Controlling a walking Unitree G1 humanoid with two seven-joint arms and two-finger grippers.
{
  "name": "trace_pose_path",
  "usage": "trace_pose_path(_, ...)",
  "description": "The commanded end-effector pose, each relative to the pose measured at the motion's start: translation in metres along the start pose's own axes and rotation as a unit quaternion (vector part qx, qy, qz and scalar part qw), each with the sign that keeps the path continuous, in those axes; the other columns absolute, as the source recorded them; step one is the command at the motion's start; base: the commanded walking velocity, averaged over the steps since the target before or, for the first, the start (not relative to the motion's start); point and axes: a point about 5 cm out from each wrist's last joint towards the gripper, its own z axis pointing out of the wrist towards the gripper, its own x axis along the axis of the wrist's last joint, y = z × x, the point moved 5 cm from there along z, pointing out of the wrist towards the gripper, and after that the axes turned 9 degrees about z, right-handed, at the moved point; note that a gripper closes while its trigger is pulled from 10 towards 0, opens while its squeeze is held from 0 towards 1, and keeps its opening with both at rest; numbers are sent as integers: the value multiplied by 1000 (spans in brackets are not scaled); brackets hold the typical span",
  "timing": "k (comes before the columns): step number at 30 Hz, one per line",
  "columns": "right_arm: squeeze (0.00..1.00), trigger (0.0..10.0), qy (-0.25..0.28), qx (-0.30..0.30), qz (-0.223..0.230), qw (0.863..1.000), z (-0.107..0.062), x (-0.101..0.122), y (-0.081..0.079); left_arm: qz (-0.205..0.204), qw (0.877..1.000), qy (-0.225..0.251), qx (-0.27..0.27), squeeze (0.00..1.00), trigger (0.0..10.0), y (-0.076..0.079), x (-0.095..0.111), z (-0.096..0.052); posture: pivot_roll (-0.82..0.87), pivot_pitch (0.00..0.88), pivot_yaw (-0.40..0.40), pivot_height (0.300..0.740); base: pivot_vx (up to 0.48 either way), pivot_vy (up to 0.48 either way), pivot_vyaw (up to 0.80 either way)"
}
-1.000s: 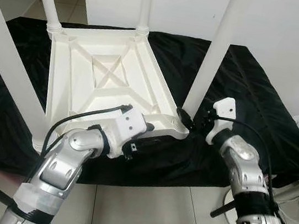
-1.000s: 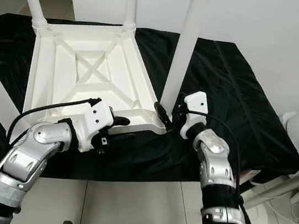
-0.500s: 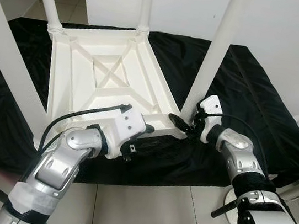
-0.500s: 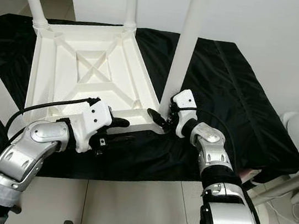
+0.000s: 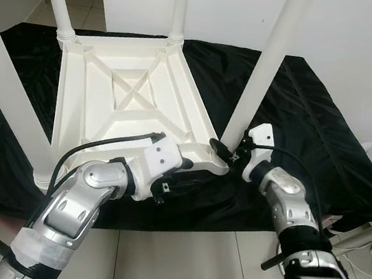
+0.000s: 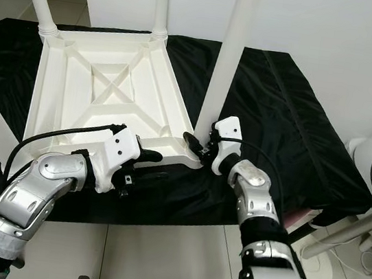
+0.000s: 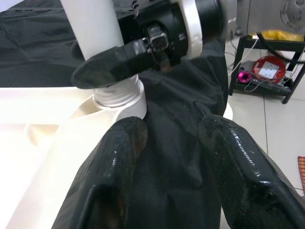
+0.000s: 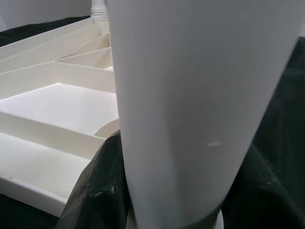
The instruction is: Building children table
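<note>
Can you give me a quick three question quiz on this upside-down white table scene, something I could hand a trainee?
1. True or false: the white table lies upside down on the black cloth.
2. Which gripper is closed around the near right leg just above its socket: A) right gripper, B) left gripper?
3. Fill in: the left gripper's fingers sit apart over the ____ by the table's near corner.

Key:
1. True
2. A
3. black cloth
</note>
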Motion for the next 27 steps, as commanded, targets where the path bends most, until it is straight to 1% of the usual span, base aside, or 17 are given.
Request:
trace_pose_path(1, 0, 10000, -12, -26, 11, 1000, -1, -11, -3, -1, 1000, -6, 3, 0, 10000, 0, -2, 2, -107, 0, -6, 740, 0, 0, 0)
trace_pose_path(2, 0, 10000, -3, -56, 19, 998, 0, -11, -4, -1, 1000, -6, 3, 0, 10000, 1, -2, 2, -113, 0, -4, 740, 0, 0, 0)
trace_pose_path(3, 0, 10000, -3, -56, 19, 998, 0, -11, -4, -1, 1000, -6, 3, 0, 10000, 1, -2, 2, -113, 0, -4, 740, 0, 0, 0)
trace_pose_path(4, 0, 10000, 3, -86, 26, 996, 0, -10, -3, -3, 1000, -6, 3, 0, 10000, 1, -2, 2, -114, 0, -3, 740, 0, 0, 0)
trace_pose_path(6, 0, 10000, 16, -156, 52, 986, -1, -12, -4, -3, 1000, -6, 2, 0, 10000, 1, -3, 3, -115, 0, -2, 740, 0, 0, 0)
trace_pose_path(7, 0, 10000, 19, -178, 60, 982, -1, -13, -5, -3, 1000, -6, 1, 0, 10000, 1, -3, 3, -115, 0, -2, 740, 0, 0, 0)
trace_pose_path(9, 0, 10000, 26, -193, 71, 978, 0, -12, -9, -3, 1000, -6, 1, 0, 10000, 2, -3, 3, -113, 0, -2, 740, 0, 0, 0)
trace_pose_path(10, 0, 10000, 34, -214, 84, 973, 0, -12, -14, -3, 1000, -7, 0, 0, 10000, 2, -3, 3, -112, 0, -2, 740, 0, 0, 0)
trace_pose_path(12, 0, 10000, 35, -239, 93, 966, 1, -13, -17, -4, 1000, -7, 1, 0, 10000, 1, -3, 3, -112, 0, -2, 740, 0, 0, 0)
trace_pose_path(15, 0, 10000, 34, -262, 98, 960, 2, -15, -19, -4, 1000, -7, 3, 0, 10000, 1, -3, 3, -107, 0, -5, 740, 0, 0, 0)
trace_pose_path(17, 0, 10000, 33, -270, 91, 958, 3, -14, -24, -4, 1000, -8, 4, 0, 10000, 2, -3, 3, -105, 0, -6, 740, 0, 0, 0)
trace_pose_path(19, 0, 10000, 34, -260, 86, 961, 3, -12, -28, -5, 1000, -8, 4, 0, 10000, 2, -3, 2, -105, 0, -6, 740, 0, 0, 0)
trace_pose_path(21, 0, 10000, 39, -257, 80, 962, 1, -10, -28, -5, 1000, -9, 4, 0, 10000, 2, -4, 2, -107, 0, -8, 740, 0, 0, 0)
trace_pose_path(24, 0, 10000, 41, -246, 90, 964, 0, -9, -28, -5, 1000, -9, 4, 0, 10000, 2, -4, 2, -107, 0, -8, 740, 0, 0, 0)
trace_pose_path(25, 82, 10000, 42, -244, 94, 964, -1, -9, -29, -5, 1000, -9, 4, 0, 10000, 2, -4, 2, -107, 0, -8, 740, 0, 0, 0)
trace_pose_path(26, 1000, 10000, 47, -241, 96, 965, -3, -7, -28, -6, 1000, -9, 5, 0, 10000, 2, -4, 2, -106, 0, -10, 740, 0, 0, 0)
trace_pose_path(27, 1000, 10000, 47, -241, 96, 965, -3, -7, -28, -6, 1000, -9, 5, 0, 10000, 2, -4, 2, -106, 0, -10, 740, 0, 0, 0)
